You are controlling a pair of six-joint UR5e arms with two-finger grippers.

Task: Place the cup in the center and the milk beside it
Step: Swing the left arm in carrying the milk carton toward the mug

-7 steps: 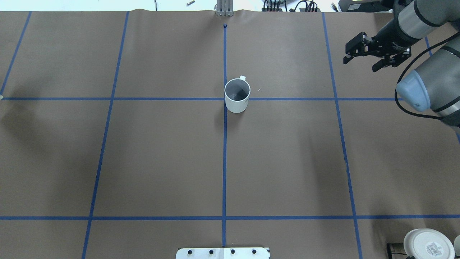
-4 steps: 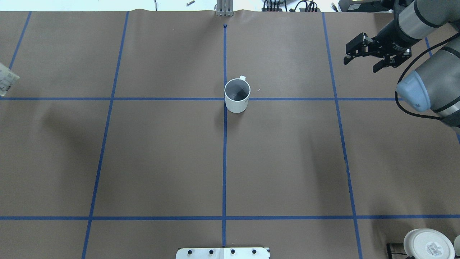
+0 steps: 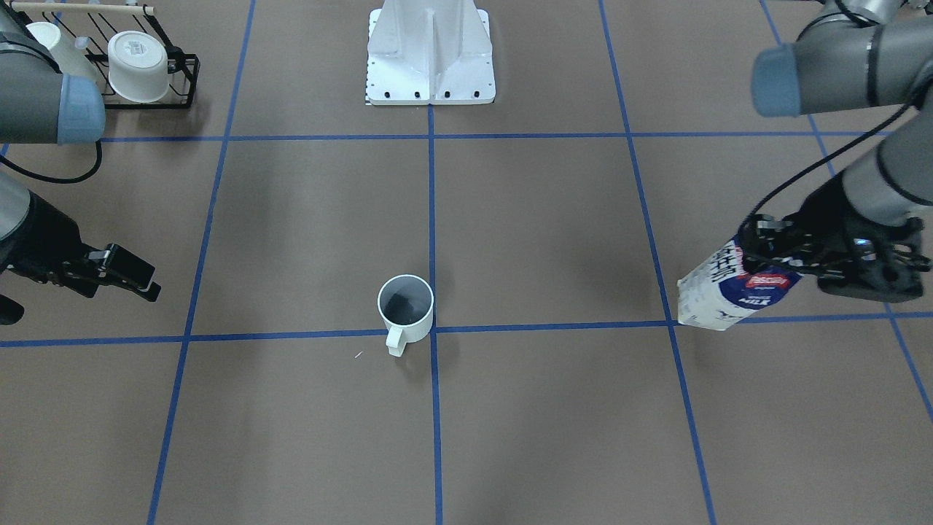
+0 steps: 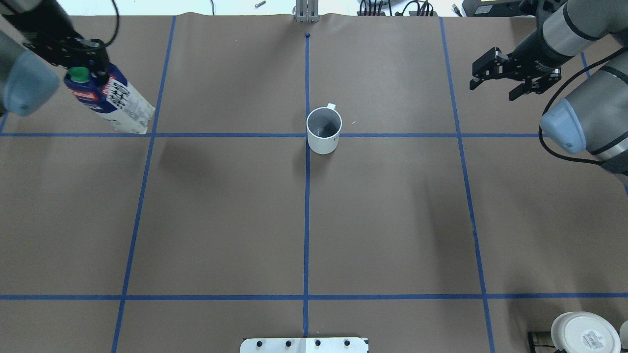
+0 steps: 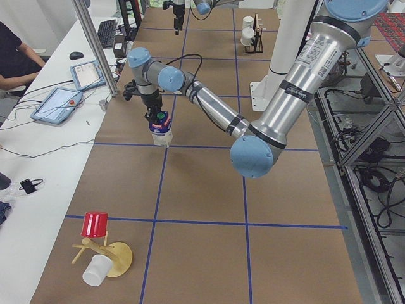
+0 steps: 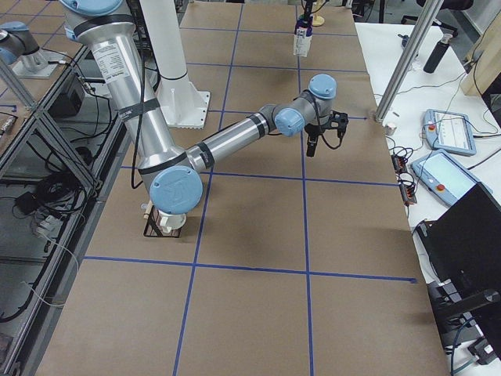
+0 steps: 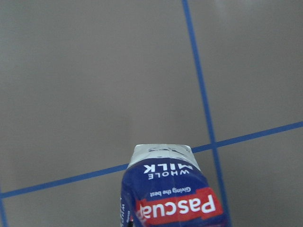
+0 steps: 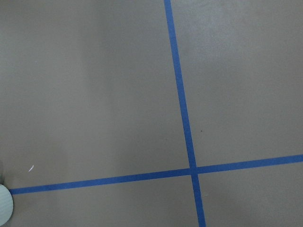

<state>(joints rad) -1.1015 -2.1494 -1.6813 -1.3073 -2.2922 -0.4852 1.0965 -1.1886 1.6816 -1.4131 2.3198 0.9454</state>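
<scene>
The cup (image 4: 324,130), a small white mug with a dark grey inside, stands upright at the centre crossing of the blue tape lines, and it also shows in the front-facing view (image 3: 406,306). My left gripper (image 4: 84,68) is shut on the top of the milk (image 4: 112,102), a blue and white carton with a green cap. It holds the carton tilted above the table, far to the cup's left. The carton also shows in the front-facing view (image 3: 729,288) and the left wrist view (image 7: 173,194). My right gripper (image 4: 492,88) is open and empty at the far right.
A black rack (image 3: 178,80) with white cups sits by the robot's right side, and a wide white cup (image 4: 584,333) shows at the overhead view's bottom right. The white robot base (image 3: 430,58) is at the near middle. A wooden stand with a red cup (image 5: 95,225) sits at the left end.
My left arm has come in from the left edge with the milk and moved it toward the cup. My right gripper has not moved. The cup has not moved.
</scene>
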